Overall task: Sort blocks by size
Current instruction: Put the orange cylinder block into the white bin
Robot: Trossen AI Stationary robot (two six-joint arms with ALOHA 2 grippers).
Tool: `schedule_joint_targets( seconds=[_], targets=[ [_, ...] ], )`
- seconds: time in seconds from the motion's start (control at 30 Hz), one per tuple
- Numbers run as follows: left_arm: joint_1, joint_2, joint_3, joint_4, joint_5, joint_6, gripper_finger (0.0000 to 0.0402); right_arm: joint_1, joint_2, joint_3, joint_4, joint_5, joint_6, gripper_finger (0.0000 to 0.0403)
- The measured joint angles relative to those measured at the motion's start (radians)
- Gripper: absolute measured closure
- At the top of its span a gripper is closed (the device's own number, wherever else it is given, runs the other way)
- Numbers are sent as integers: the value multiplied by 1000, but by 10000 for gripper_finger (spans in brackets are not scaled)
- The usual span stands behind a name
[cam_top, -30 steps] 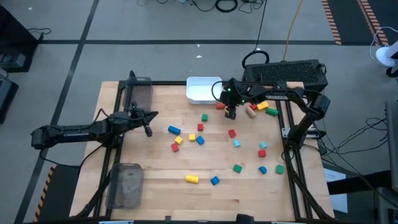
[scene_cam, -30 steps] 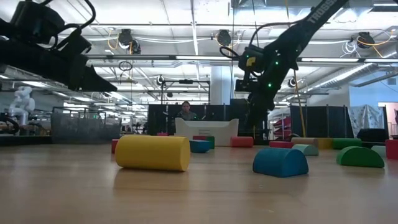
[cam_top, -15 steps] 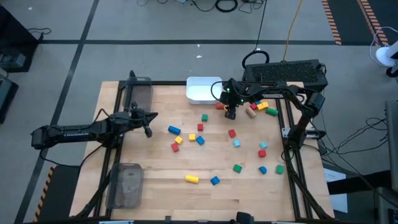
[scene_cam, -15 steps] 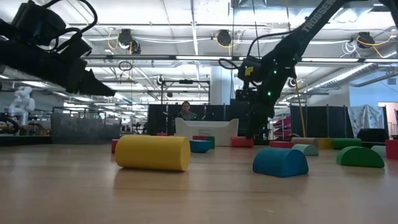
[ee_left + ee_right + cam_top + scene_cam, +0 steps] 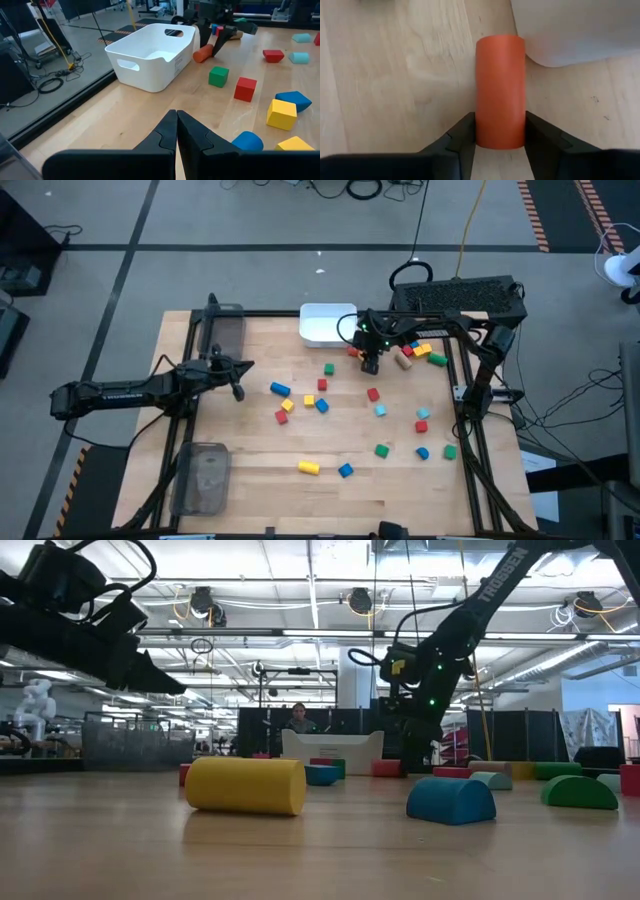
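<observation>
Several coloured blocks lie scattered on the wooden table (image 5: pixel 250 440), among them a yellow cylinder (image 5: pixel 308 467), a blue piece (image 5: pixel 279 389) and a green cube (image 5: pixel 329 368). An orange cylinder (image 5: pixel 500 90) lies on its side beside the white bin (image 5: pixel 325 323). My right gripper (image 5: pixel 370 364) is down over it, fingers closed on it. My left gripper (image 5: pixel 176 130) is shut and empty above the table's left part, also seen in the high view (image 5: pixel 238 390). My right gripper pinches the orange cylinder's two curved sides (image 5: pixel 482 135) between its two fingers, near one end. The fingers come from above, pointing down, and lie across the cylinder. The cylinder lies flat on the table next to the bin's corner (image 5: pixel 555 55).
Two clear grey trays stand at the table's left, one far (image 5: pixel 225 330) and one near (image 5: pixel 203 477). More blocks cluster at the far right (image 5: pixel 420 352) and near right (image 5: pixel 422 438). A person sits in the room beyond the table (image 5: pixel 298 718).
My right gripper has gone down toward the table beside the white bin, onto the orange cylinder.
</observation>
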Motion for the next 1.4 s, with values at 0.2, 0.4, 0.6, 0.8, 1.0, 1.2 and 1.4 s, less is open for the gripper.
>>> schedule_joint_targets(
  seconds=[0.2, 0.4, 0.6, 0.8, 1.0, 1.2, 1.4],
  targets=[
    [0, 0, 0, 27, -12, 0, 386, 1, -55, -4, -25, 8, 52, 291],
    [0, 0, 0, 55, -88, -49, 386, 21, -140, -4, -65, 8, 115, 291],
    [0, 1, 1, 53, -88, -50, 386, 70, -199, 43, -177, 7, 147, 286],
    [0, 0, 1, 63, -88, -49, 386, 106, -197, 181, -203, 7, 138, 290],
    [0, 1, 1, 64, -89, -50, 386, 91, -127, 358, -186, 6, 119, 288],
    [0, 1, 1, 68, -88, -51, 386, 69, 21, 500, -203, 6, 113, 287],
    [0, 1, 1, 61, -86, -52, 386, 50, 146, 565, -204, 5, 113, 286]
  ],
)
